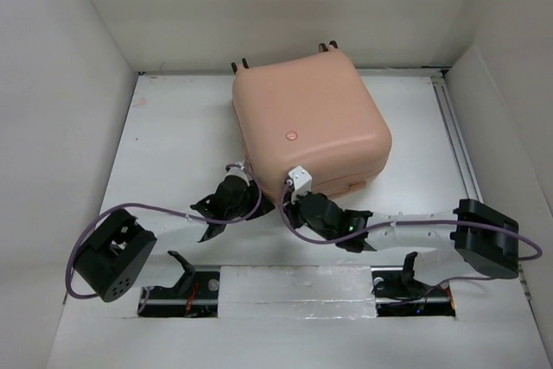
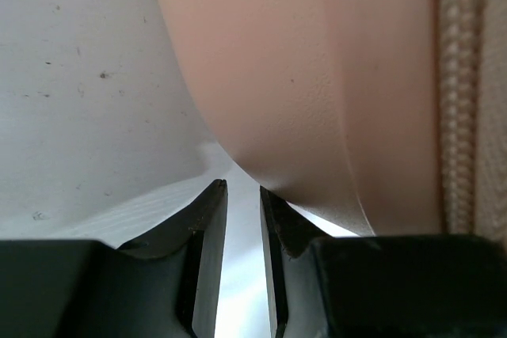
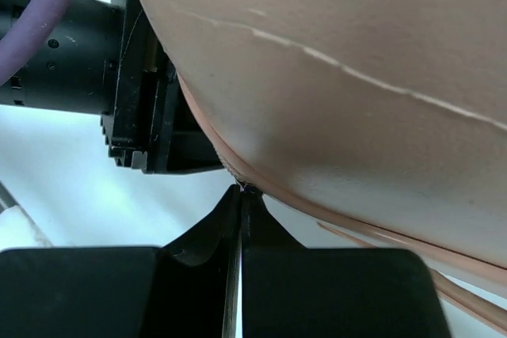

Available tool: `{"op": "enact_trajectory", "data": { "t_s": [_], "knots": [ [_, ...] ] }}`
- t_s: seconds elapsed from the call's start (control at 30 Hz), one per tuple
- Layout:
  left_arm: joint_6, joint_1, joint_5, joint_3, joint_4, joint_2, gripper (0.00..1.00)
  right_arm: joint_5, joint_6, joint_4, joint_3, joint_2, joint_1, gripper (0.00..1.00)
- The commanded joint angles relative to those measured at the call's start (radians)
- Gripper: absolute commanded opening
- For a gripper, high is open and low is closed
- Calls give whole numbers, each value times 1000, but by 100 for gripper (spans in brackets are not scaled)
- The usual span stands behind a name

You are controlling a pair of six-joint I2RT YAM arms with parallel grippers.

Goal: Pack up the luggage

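Note:
The pale pink luggage (image 1: 311, 118) lies closed on the white table (image 1: 173, 144), wheels toward the back. Both grippers are at its near left corner. My left gripper (image 1: 245, 175) points at the rounded corner; in the left wrist view (image 2: 243, 187) its jaws stand a narrow gap apart with nothing between them, just below the shell (image 2: 317, 77) and beside the zipper (image 2: 455, 116). My right gripper (image 1: 290, 192) is shut, its tips (image 3: 242, 190) pinched on a small bit at the zipper seam under the shell (image 3: 356, 77).
The left arm's black wrist (image 3: 71, 61) sits close beside my right gripper. Purple cables (image 1: 164, 206) loop over the table. A metal rail (image 1: 458, 144) runs along the right side. White walls enclose the table on three sides.

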Motion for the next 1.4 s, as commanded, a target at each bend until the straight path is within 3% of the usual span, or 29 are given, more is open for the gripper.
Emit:
{"op": "enact_trajectory", "data": {
  "t_s": [0.0,0.13,0.2,0.23,0.27,0.37,0.43,0.47,0.5,0.53,0.57,0.67,0.8,0.9,1.0,1.3,1.37],
  "knots": [
    [-3,-10,48,118,356,-37,20,-176,16,120,56,9,112,0],
    [37,-10,-11,138,272,-87,21,-86,49,100,-21,-75,138,0],
    [68,-10,-141,147,142,-136,25,-54,65,76,-71,-158,138,0],
    [78,-1,-192,159,91,-187,31,-44,77,65,-113,-186,138,0],
    [88,14,-240,159,-2,-205,50,-44,77,65,-132,-210,138,0],
    [45,143,-376,201,-105,-229,71,-79,97,47,-169,-269,138,0],
    [14,227,-322,201,-80,-255,77,-89,106,7,-169,-279,138,0],
    [-7,293,-303,185,15,-267,84,-101,106,-5,-169,-298,138,0],
    [-17,318,-292,176,66,-267,84,-101,115,-18,-180,-308,138,0],
    [-27,342,-273,185,106,-267,95,-101,115,-38,-180,-324,138,0],
    [-36,405,-244,210,129,-209,97,-101,115,-38,-193,-341,138,0],
    [-59,486,-88,399,157,-70,100,-87,125,-47,-224,-407,138,0],
    [-156,569,101,628,204,272,100,-69,134,-59,-238,-437,138,0],
    [-167,569,161,846,148,426,100,-78,134,-68,-238,-437,138,0],
    [-188,578,202,970,77,572,100,-60,134,-84,-229,-428,138,0],
    [-354,569,326,1052,267,753,98,-40,152,-93,-247,-462,138,0],
    [-400,569,326,1011,327,753,87,-40,161,-93,-247,-462,138,0]
  ]
}}
